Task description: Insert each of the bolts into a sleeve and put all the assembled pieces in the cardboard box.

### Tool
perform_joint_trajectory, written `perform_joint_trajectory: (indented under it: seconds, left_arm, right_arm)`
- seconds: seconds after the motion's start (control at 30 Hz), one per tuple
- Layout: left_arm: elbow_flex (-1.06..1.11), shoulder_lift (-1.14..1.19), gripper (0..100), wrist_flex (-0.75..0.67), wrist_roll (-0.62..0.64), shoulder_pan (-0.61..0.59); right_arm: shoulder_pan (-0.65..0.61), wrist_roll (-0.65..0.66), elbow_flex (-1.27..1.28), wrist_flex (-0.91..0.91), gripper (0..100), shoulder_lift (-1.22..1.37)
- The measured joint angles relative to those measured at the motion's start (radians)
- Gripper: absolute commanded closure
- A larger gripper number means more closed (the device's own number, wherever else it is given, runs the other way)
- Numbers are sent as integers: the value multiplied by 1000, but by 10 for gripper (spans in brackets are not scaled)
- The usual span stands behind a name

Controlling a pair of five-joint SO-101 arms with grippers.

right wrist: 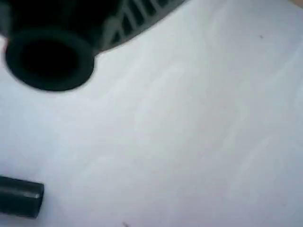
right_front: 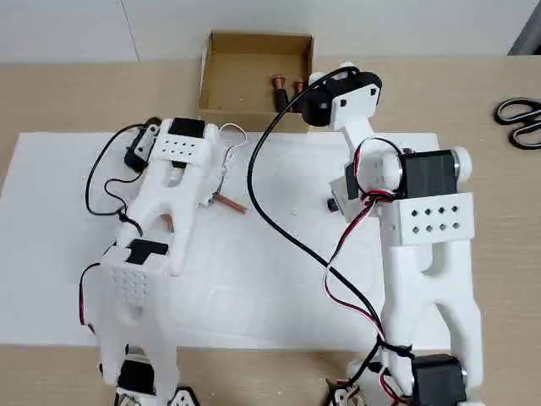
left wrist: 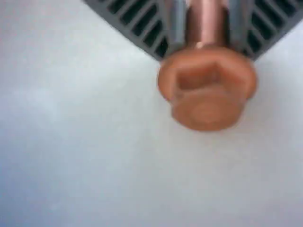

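The left jaws pinch a copper bolt (left wrist: 207, 90) by its shank, with the hex head clear of them. The right jaws are clamped on a black sleeve (right wrist: 49, 59) with its bore open (a 2nd sleeve (right wrist: 19, 196) lies on the white sheet (right_front: 254, 279) near them). 2 finished pieces (right_front: 278, 91) sit in the cardboard box (right_front: 258, 35), beyond both jaws. The likely risk is bolt and bore meeting off-axis, so that the tip catches the rim and levers either part loose onto the worktop (right_front: 516, 254).

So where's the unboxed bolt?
In the high view, the bolt is clamped in the left gripper, over the sheet, just short of the box.
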Motion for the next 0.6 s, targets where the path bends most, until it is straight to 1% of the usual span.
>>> perform_joint_trajectory:
  seconds: [0.1,0.23,0.37,0.53,0.6]
  left_arm:
    - [-84,5,995,89,-137,-2]
    - [-292,5,995,242,-342,-2]
    - [-450,5,994,278,-526,-14]
    - [-486,5,994,284,-580,-35]
    - [-486,-3,994,284,-626,-35]
  right_arm:
    - [2,0,0,0,995,0]
    - [2,0,0,0,995,0]
    - [2,0,0,0,995,0]
    - [2,0,0,0,995,-2]
    - [2,0,0,0,995,-20]
